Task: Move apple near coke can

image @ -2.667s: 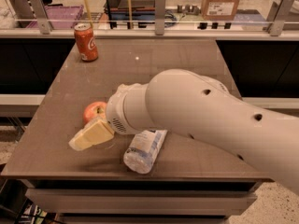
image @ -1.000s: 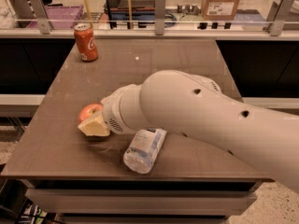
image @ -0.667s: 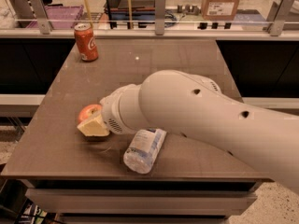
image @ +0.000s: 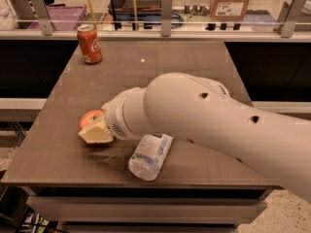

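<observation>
On the table (image: 204,57), near its front edge, end effector (image: 95,132) against apple (image: 91,116) (grip unclear); coke can (image: 90,43) well apart

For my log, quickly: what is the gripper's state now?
Gripper: at the apple, front left of the table; open or closed cannot be told.

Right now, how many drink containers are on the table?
2. The can stands at the far left corner; the bottle lies near the front edge, beside the gripper at the apple. The arm may hide more.
</observation>
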